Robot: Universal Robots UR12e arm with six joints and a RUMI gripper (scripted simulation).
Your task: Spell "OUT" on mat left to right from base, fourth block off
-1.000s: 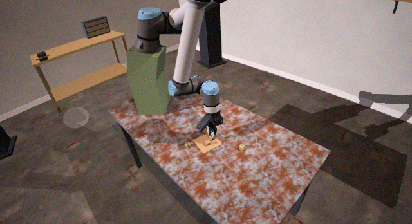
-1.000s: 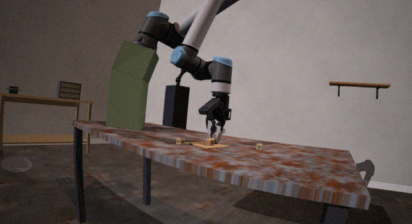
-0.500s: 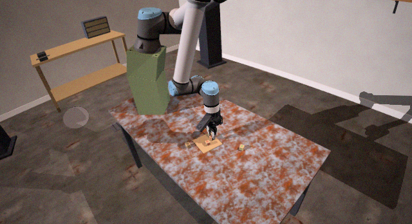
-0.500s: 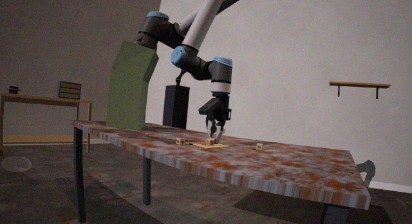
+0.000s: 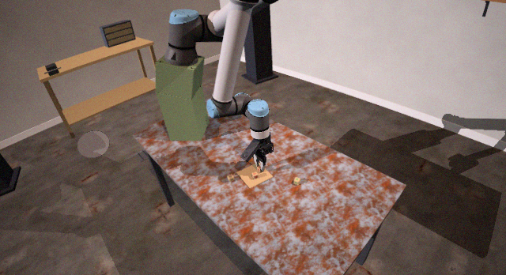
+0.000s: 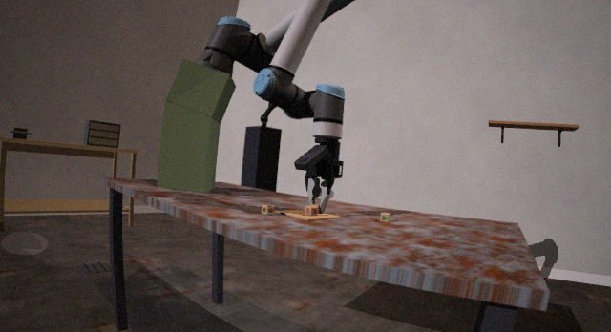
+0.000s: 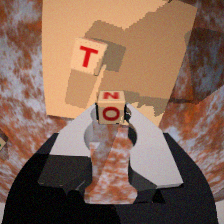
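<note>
My gripper (image 5: 259, 170) (image 6: 321, 209) (image 7: 111, 104) is shut on the O block (image 7: 111, 114), which shows a red O on top and a red N on its side. It holds this block low over the tan mat's near edge in the wrist view; whether the block touches the mat is unclear. The T block (image 5: 254, 175) (image 7: 89, 56) sits on the mat (image 5: 251, 183) (image 7: 57, 20), its red T upright but slightly tilted in the wrist view. Two blocks lie off the mat: one (image 5: 231, 177) (image 6: 267, 209) at its left, and one with a green mark (image 5: 296, 181) (image 6: 385, 217) at its right, in the top and exterior views.
The mottled table (image 5: 308, 224) (image 6: 430, 246) carries the mat and blocks. The green robot pedestal (image 5: 183, 109) (image 6: 191, 132) stands at its back left. The wooden bench (image 5: 91, 54) and dark column (image 5: 258, 46) stand away from the table.
</note>
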